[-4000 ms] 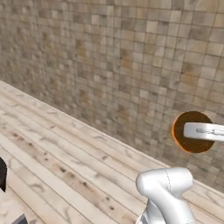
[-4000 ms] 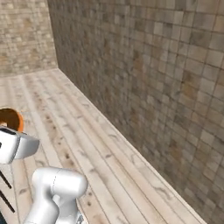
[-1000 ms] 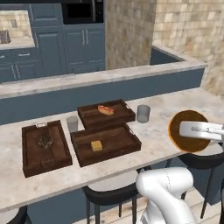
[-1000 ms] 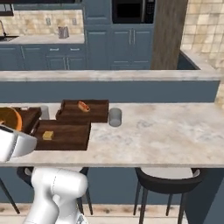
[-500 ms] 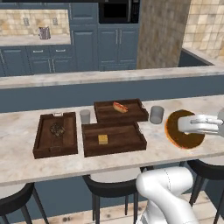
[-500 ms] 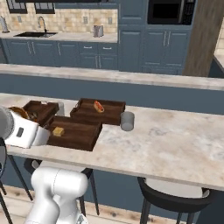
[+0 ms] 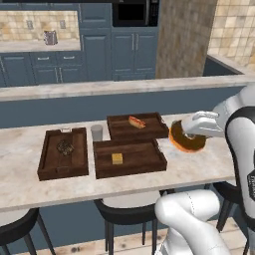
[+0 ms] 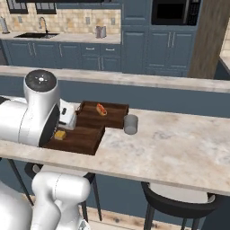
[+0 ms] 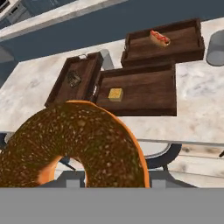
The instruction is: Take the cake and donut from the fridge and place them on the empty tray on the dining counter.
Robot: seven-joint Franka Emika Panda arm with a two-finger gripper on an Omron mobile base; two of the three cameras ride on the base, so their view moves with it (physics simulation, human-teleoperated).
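Donut (image 9: pixel 74 140), a single orange-brown glazed ring, is clenched in the two-finger gripper (image 7: pixel 191 130) and hangs over the front part of the light beige marbled dining counter (image 7: pixel 20 149), right of the trays. Three dark brown wooden rectangular trays sit there. One tray (image 7: pixel 130 159), nearest the front edge, holds one small pale yellow square cake (image 7: pixel 117 158). A second tray (image 7: pixel 138 127) behind it holds one reddish sausage bun (image 7: pixel 135 121). A third tray (image 7: pixel 63 153) to the left holds one dark crumbly round item (image 7: pixel 64 147). Two grey cups stand on the counter: one (image 7: pixel 96 132) between the trays, the other (image 8: pixel 130 124) right of them. No writing is legible.
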